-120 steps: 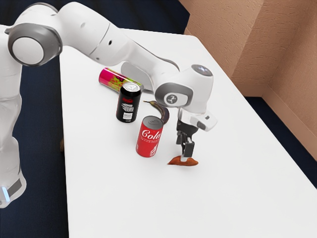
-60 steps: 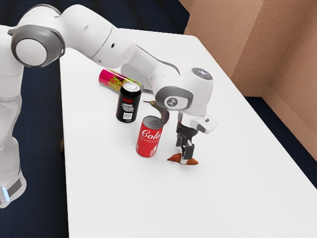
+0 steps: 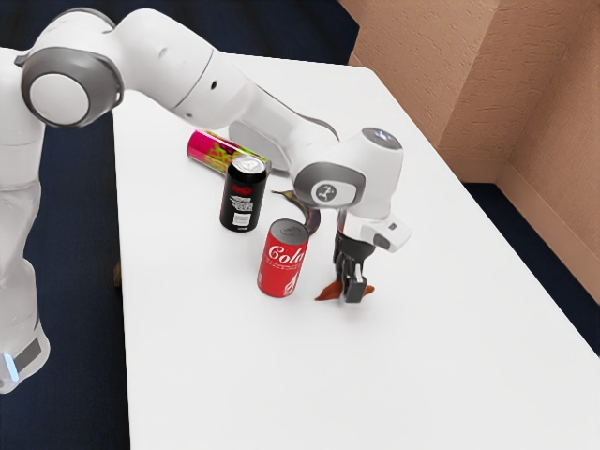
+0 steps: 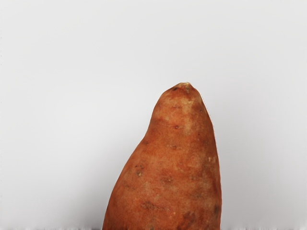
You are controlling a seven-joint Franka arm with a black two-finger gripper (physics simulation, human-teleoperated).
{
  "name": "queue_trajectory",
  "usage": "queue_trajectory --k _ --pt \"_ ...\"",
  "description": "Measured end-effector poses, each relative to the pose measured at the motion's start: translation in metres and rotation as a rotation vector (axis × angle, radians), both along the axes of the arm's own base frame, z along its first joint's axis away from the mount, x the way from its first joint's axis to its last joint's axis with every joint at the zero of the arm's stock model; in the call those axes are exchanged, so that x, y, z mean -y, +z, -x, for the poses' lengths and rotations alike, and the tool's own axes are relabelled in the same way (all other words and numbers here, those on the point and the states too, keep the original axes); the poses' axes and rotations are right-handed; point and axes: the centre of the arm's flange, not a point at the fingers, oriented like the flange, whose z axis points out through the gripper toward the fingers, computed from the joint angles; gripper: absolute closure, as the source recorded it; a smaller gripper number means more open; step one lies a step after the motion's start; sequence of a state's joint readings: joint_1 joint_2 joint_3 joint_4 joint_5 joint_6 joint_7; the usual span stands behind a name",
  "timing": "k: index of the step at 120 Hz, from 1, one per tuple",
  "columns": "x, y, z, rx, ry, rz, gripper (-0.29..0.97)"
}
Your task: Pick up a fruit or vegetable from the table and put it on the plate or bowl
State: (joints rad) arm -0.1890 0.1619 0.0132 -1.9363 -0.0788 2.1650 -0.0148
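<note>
A reddish-brown sweet potato (image 3: 326, 293) lies on the white table (image 3: 422, 375), to the exterior view's right of a red cola can. My black gripper (image 3: 352, 288) points down and is shut on it, with the fingers over its right half. In the wrist view the sweet potato (image 4: 172, 172) rises from under my hand, its tapered tip pointing away over bare table. A pale, rounded plate-like shape (image 3: 246, 134) lies at the back of the table, largely hidden behind my arm.
The red cola can (image 3: 282, 258) stands upright close to the gripper. A black can (image 3: 244, 194) stands behind it, and a pink can (image 3: 212, 148) lies on its side further back. A dark curved banana (image 3: 307, 212) lies under my forearm. Brown walls stand at the right.
My gripper has risen slightly, with the sweet potato still on the table. The cans have not moved.
</note>
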Motion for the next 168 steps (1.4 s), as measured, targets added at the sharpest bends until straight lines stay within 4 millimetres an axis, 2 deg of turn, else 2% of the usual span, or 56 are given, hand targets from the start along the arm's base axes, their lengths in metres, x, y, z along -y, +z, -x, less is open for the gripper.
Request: queue_trajectory --k 17,27,36,45,50,55,70,79,93,104,112,121,136,149,151,161,168 --pt "-0.002 0.015 0.002 0.02 0.005 0.003 0.53" --pt "-0.007 0.034 0.0 0.048 0.013 0.007 0.53" --pt "-0.022 0.068 -0.011 0.091 0.038 0.01 0.53" --pt "-0.042 0.115 -0.025 0.143 0.066 0.01 0.53" --pt "-0.06 0.136 -0.032 0.159 0.092 0.003 0.53" --pt "-0.086 0.148 -0.037 0.163 0.13 -0.009 0.53" --pt "-0.182 0.159 -0.035 0.127 0.272 -0.039 0.54" --pt "-0.227 0.163 -0.027 0.11 0.337 -0.046 0.54" --pt "-0.307 0.163 -0.012 0.083 0.453 -0.058 0.54" --pt "-0.385 0.155 -0.03 0.071 0.553 -0.098 0.54" --pt "-0.418 0.132 -0.046 0.045 0.583 -0.107 0.54" --pt "-0.43 0.113 -0.059 0.019 0.588 -0.102 0.54" --pt "-0.449 0.09 -0.063 -0.016 0.603 -0.081 0.54" --pt "-0.456 0.076 -0.066 -0.038 0.604 -0.068 0.54" --pt "-0.456 0.075 -0.066 -0.039 0.603 -0.067 0.53" --pt "-0.455 0.075 -0.066 -0.044 0.6 -0.057 0.3" --pt "-0.455 0.078 -0.066 -0.039 0.593 -0.053 0.2"
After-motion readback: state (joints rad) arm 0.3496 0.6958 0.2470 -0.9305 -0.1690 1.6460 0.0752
